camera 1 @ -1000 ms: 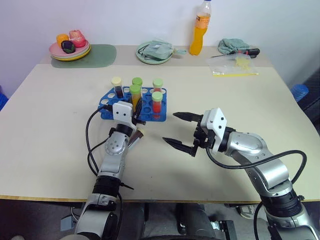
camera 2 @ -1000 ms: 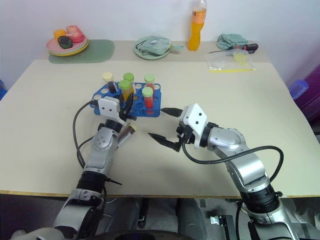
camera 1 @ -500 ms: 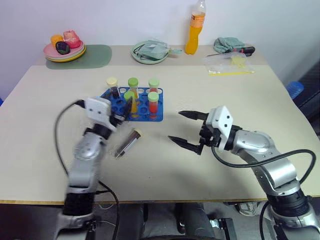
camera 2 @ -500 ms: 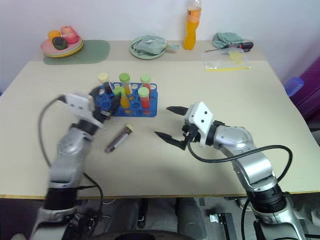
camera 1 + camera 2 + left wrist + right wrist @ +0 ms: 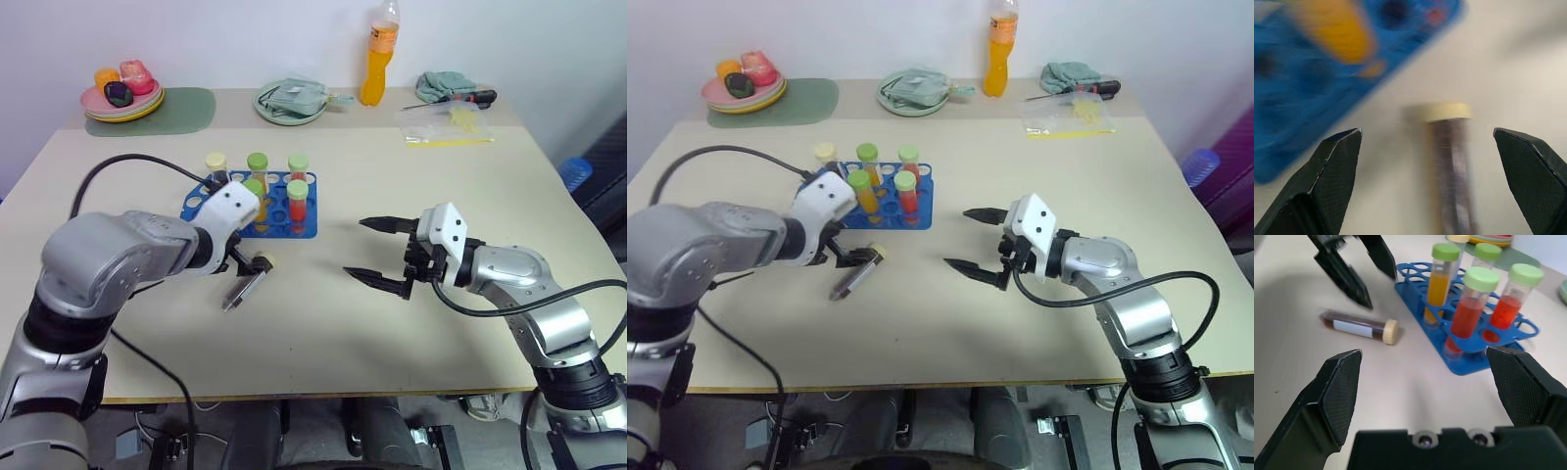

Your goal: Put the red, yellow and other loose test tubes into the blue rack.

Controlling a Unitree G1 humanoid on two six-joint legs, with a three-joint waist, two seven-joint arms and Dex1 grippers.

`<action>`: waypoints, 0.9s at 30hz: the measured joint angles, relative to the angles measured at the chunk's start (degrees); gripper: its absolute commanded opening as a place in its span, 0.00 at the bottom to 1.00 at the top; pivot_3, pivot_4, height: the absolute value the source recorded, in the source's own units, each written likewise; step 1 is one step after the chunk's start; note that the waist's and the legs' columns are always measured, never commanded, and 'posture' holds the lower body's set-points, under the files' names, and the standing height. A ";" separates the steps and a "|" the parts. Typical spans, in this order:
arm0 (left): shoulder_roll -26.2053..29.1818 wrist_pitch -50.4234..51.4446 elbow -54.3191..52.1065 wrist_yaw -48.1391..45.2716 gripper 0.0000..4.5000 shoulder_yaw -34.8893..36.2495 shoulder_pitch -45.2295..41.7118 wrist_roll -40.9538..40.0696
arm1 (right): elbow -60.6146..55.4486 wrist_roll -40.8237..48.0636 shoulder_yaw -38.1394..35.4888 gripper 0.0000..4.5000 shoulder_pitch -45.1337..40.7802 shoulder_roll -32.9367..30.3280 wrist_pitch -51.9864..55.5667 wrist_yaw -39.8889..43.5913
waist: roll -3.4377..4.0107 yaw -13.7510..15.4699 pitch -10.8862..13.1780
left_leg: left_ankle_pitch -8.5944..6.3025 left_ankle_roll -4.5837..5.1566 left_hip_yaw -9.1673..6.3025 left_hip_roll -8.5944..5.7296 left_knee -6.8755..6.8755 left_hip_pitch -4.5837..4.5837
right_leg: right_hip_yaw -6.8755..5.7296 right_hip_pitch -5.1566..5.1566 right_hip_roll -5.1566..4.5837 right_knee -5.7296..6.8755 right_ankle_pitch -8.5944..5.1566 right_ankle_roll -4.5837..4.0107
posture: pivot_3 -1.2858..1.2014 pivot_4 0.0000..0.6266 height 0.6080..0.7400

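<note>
Cylindrical cream-capped tube (image 5: 247, 290) dropped, left end effector (image 5: 247, 262) opened

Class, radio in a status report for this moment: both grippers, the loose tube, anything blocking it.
Left gripper open above dark cream-capped plastic tube. Right gripper open, empty. Tube lying flat on table beside bright blue plastic rack, unheld. Nothing blocking.

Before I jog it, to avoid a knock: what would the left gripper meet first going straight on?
Likely the dark tube lying on the table, between the left gripper's open fingers; depth is uncertain.
</note>
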 measured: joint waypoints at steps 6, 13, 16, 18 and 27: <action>-0.69 0.01 7.55 7.51 0.98 -8.63 -3.71 -6.08 | -0.27 -0.70 0.69 1.00 0.74 0.64 -0.58 -0.70 | 0.00 -0.64 0.00 | 0.02 -0.04 -0.01 0.09 0.00 -0.10 | 0.02 -0.10 -0.02 0.02 0.00 0.00 | 0.52 0.24 1.00; -2.16 0.01 12.41 16.18 0.87 -9.91 -3.84 -11.38 | -2.75 -0.97 0.51 1.00 3.83 0.66 -0.55 -2.62 | 0.00 -0.59 0.00 | 0.03 -0.05 -0.01 0.06 0.01 -0.11 | 0.03 -0.10 -0.07 0.02 0.00 0.00 | 0.52 0.24 1.00; -2.70 0.00 13.27 19.70 0.62 -10.27 -3.83 -13.10 | -3.37 -0.96 0.51 1.00 4.20 0.67 -0.39 -3.35 | 0.00 -0.60 0.00 | 0.03 -0.05 -0.01 0.05 0.01 -0.11 | 0.03 -0.10 -0.07 0.02 0.00 0.00 | 0.52 0.24 1.00; -2.72 0.00 13.53 21.59 0.36 -10.22 -3.85 -14.46 | -3.45 -0.95 0.51 1.00 4.23 0.67 -0.26 -3.58 | 0.00 -0.61 0.00 | 0.03 -0.06 -0.01 0.04 0.01 -0.11 | 0.03 -0.10 -0.08 0.02 0.00 0.00 | 0.52 0.24 1.00; 5.03 -4.33 2.56 17.25 0.18 -0.29 2.80 -19.92 | -3.55 -0.92 0.73 1.00 3.65 0.71 -0.30 -3.55 | 0.01 -1.15 0.01 | 0.09 -0.17 0.19 0.10 -0.11 -0.22 | 0.21 -0.44 -0.05 0.08 -0.01 -0.04 | 0.52 0.24 1.00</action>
